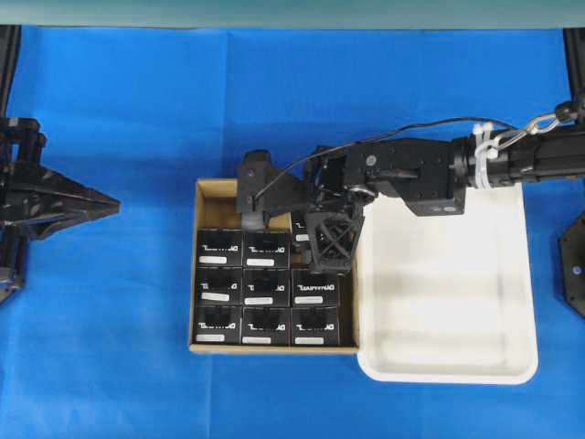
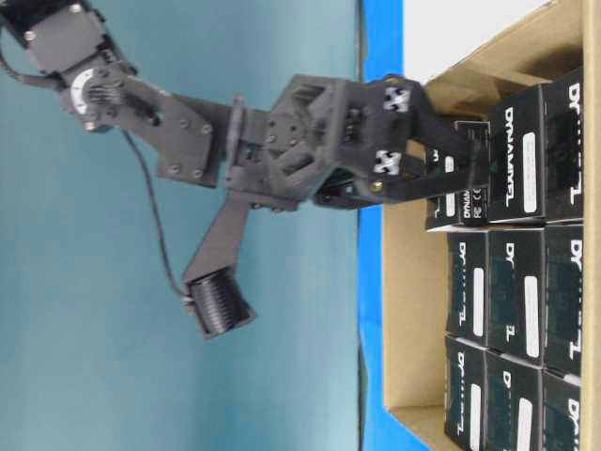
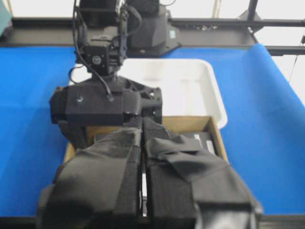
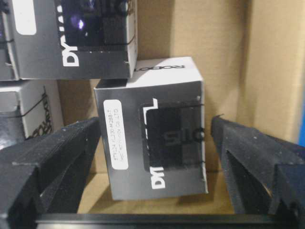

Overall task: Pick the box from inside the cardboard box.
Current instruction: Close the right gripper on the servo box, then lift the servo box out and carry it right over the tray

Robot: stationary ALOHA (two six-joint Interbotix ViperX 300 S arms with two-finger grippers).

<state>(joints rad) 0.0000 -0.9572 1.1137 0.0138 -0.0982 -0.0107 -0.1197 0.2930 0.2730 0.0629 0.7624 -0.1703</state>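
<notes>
The brown cardboard box (image 1: 206,192) holds several small black boxes with white lettering (image 1: 219,248). My right gripper (image 1: 298,216) reaches in over its far right corner. In the right wrist view this gripper (image 4: 155,125) is open, and one black box (image 4: 152,143) with a white label strip stands between its fingers (image 4: 57,157) with a gap on each side. The table-level view shows the right gripper (image 2: 462,167) down at that box (image 2: 465,202) by the cardboard wall (image 2: 408,310). My left gripper (image 1: 110,203) is far left of the carton, shut (image 3: 142,123) on nothing.
A white plastic tray (image 1: 448,302) stands against the carton's right side, under the right arm (image 1: 430,174). Blue cloth (image 1: 119,347) covers the table. In the left wrist view the left gripper's own fingers block much of the carton (image 3: 217,136).
</notes>
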